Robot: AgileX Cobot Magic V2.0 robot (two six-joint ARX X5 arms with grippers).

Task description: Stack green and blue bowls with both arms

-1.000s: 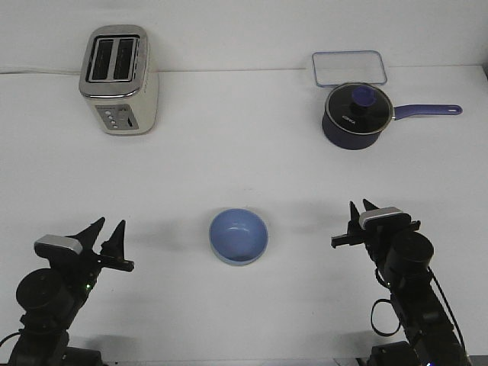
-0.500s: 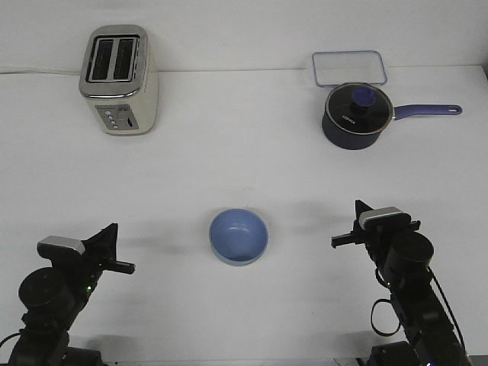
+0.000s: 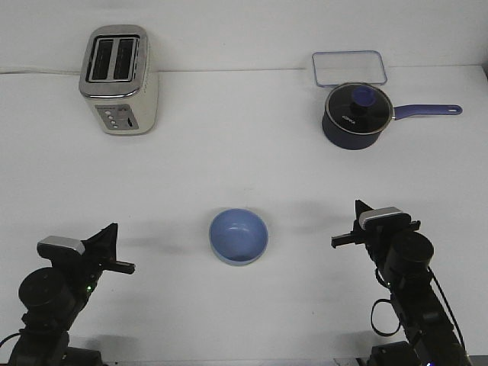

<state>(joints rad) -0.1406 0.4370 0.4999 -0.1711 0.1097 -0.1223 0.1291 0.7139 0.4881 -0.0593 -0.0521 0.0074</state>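
Note:
A pale blue bowl (image 3: pixel 239 235) stands upright on the white table at front centre. A thin pale rim under it may be the green bowl, which I cannot make out as a separate thing. My left gripper (image 3: pixel 109 234) is shut and empty at the front left, well apart from the bowl. My right gripper (image 3: pixel 358 210) is shut and empty at the front right, also apart from the bowl.
A cream and chrome toaster (image 3: pixel 119 80) stands at the back left. A dark navy saucepan (image 3: pixel 357 114) with a purple handle stands at the back right. A clear lidded container (image 3: pixel 348 67) lies behind it. The white table (image 3: pixel 244 164) spreads between them.
Both grippers went from open to shut about a second ago. Since half a second ago nothing has moved. The bowl has stayed in place.

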